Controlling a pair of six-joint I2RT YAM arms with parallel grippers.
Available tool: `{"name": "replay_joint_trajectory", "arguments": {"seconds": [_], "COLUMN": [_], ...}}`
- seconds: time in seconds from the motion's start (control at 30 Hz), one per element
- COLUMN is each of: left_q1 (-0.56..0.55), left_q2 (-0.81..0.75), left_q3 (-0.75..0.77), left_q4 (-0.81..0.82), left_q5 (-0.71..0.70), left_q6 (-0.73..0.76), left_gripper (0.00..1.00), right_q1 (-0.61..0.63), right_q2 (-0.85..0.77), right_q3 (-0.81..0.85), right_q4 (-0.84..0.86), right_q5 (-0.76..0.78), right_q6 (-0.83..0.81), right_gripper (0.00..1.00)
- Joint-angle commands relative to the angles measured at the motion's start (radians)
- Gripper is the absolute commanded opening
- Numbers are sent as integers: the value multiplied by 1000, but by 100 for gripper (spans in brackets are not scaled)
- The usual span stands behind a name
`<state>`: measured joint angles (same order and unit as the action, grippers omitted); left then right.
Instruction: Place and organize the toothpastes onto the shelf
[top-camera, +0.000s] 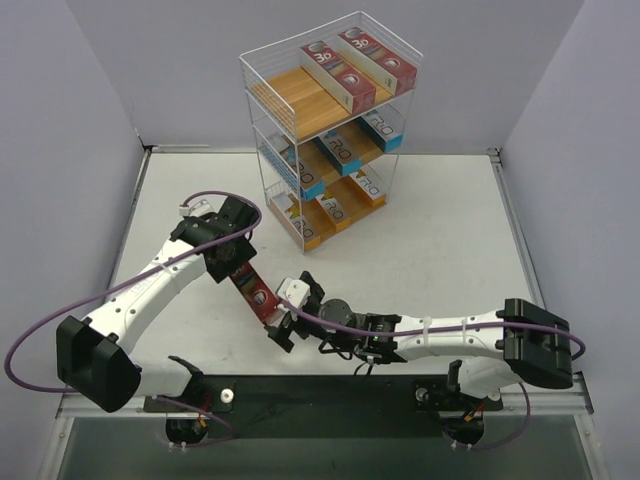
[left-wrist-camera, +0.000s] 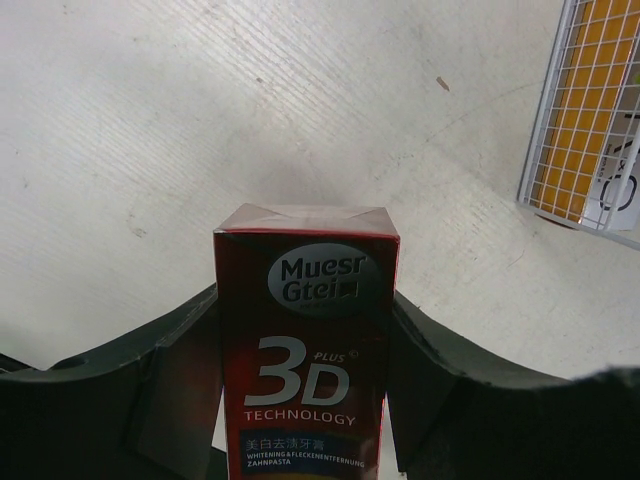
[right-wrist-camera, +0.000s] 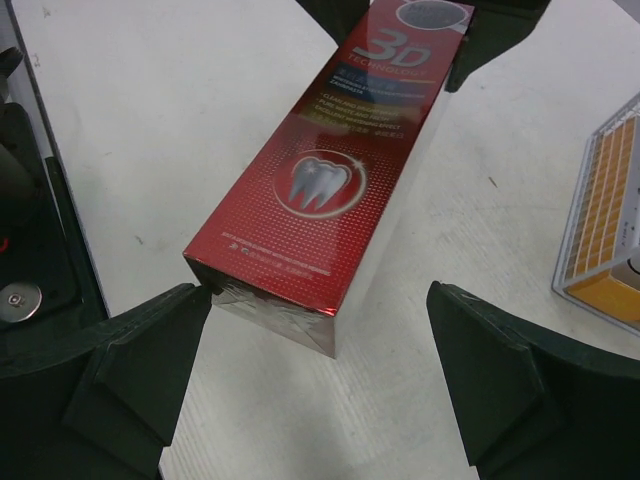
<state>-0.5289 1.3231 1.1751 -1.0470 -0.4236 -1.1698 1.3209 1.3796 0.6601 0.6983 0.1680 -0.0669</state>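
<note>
My left gripper (top-camera: 243, 275) is shut on a red "3D" toothpaste carton (top-camera: 257, 297) and holds it by one end, slanting over the table; in the left wrist view the carton (left-wrist-camera: 305, 330) stands between my fingers (left-wrist-camera: 180, 380). My right gripper (top-camera: 288, 312) is open around the carton's other end. In the right wrist view (right-wrist-camera: 315, 340) the carton (right-wrist-camera: 320, 190) lies between the wide-apart fingers, its corner at the left finger (right-wrist-camera: 140, 360). The shelf (top-camera: 300, 100) stands at the back with two red cartons (top-camera: 340, 72) on top, teal-and-white ones (top-camera: 385, 128) in the middle, orange-and-white ones (top-camera: 335, 207) at the bottom.
The shelf's lower corner shows at the right edge of the left wrist view (left-wrist-camera: 590, 130) and of the right wrist view (right-wrist-camera: 600, 230). The black base rail (top-camera: 320, 395) runs along the near table edge. Grey walls enclose the white table (top-camera: 450, 230).
</note>
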Motion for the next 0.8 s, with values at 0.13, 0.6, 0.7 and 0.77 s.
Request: {"name": "replay_joint_trajectory", "arguments": {"seconds": [0.13, 0.6, 0.7, 0.77], "left_q1": [-11, -13, -13, -13], "left_q2": [-45, -64, -68, -71], "left_q3": [46, 69, 69, 74], "left_q4": [-88, -79, -76, -77], "left_q5": [-50, -122, -133, -136], "left_q6": [-82, -8, 7, 21], "left_gripper": [42, 40, 40, 40], "right_q1": [18, 20, 17, 17], "right_q2": [85, 168, 177, 180], "right_q3": [91, 159, 167, 171], "right_q4": [156, 156, 147, 141], "right_q5": [-59, 84, 90, 97], "right_q6": [-40, -1, 9, 9], "right_gripper": [97, 85, 83, 80]}}
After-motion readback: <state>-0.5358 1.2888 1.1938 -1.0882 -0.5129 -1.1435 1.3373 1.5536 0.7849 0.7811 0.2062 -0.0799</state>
